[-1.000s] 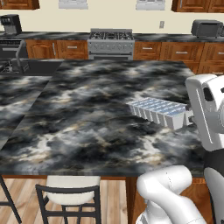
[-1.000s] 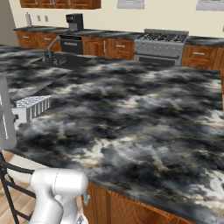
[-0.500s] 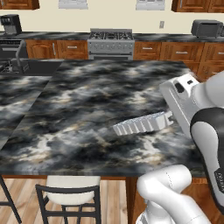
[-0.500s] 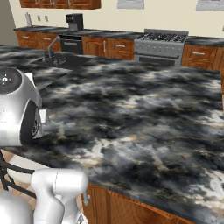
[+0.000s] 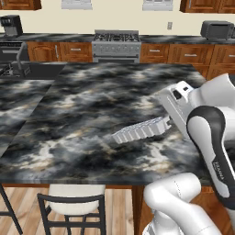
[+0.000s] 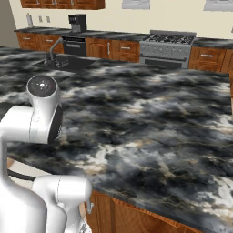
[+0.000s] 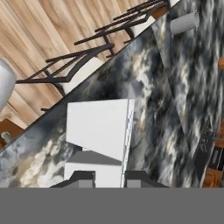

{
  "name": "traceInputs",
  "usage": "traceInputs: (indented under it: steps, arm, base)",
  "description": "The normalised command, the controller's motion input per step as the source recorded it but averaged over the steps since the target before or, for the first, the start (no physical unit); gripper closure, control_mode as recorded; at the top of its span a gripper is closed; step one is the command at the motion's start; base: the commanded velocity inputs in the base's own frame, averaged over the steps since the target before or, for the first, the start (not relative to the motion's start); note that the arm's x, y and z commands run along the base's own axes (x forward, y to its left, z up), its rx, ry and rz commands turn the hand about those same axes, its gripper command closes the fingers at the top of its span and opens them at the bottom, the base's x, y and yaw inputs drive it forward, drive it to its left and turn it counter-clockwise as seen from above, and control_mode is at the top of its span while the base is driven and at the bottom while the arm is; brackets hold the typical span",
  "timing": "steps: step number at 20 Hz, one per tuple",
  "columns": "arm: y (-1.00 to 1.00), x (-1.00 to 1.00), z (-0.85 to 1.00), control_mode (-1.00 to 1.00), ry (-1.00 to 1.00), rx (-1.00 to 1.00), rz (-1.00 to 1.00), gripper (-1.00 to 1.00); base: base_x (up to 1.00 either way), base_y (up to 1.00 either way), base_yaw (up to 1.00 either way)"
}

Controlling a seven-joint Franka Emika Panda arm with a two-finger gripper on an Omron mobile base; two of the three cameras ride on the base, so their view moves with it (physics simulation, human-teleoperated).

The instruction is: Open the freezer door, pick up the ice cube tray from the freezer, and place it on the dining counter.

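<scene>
A simulated kitchen, seen from behind a white robot arm that reaches out over the counter (image 5: pixel 82 114), a wide island top of black, grey and white marbled stone.

In the left base view the arm bends in from the right, and its hand points leftward and a little downward over the stone. The gripper (image 5: pixel 169 120) is clamped on one end of the tray (image 5: pixel 140 130), a long whitish ice cube tray with its cells showing along the side. The tray sticks out from the gripper to the left, tilted, its far end lower and close above the stone. Whether that end touches the surface cannot be told.

In the hand view the tray (image 7: pixel 100 131) fills the space just ahead of the two dark fingertips (image 7: pixel 83 178), seen as a plain white slab with one thin pale blue edge. The jaws sit narrowly apart with the tray's near end between them. Beyond the tray's far end lies marbled stone, then the counter edge, and past it a dark-framed chair (image 7: pixel 87 57) on wooden flooring.

Far past the gripper, across the island, a steel stove (image 5: pixel 116 45) stands among wooden cabinets. A sink with a faucet (image 6: pixel 54 48) lies well off to the gripper's left.
</scene>
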Motion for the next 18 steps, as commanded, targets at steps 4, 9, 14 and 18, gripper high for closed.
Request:
traceInputs:
  steps: [4,9,14,18]
  arm:
    - [0.00,0.65,-0.45,-1.00,0.00,0.00,0.00,1.00]
    - [0.00,0.52,-0.56,-1.00,0.00,-0.01,0.00,1.00]
    - [0.03,0.39,-0.51,-1.00,-0.01,-0.03,0.00,1.00]
    - [0.04,0.37,-0.50,-1.00,-0.01,-0.03,0.00,1.00]
  base:
    - [0.00,0.00,0.00]
    - [0.00,0.00,0.00]
    - [0.00,0.00,0.00]
    - [0.00,0.00,0.00]
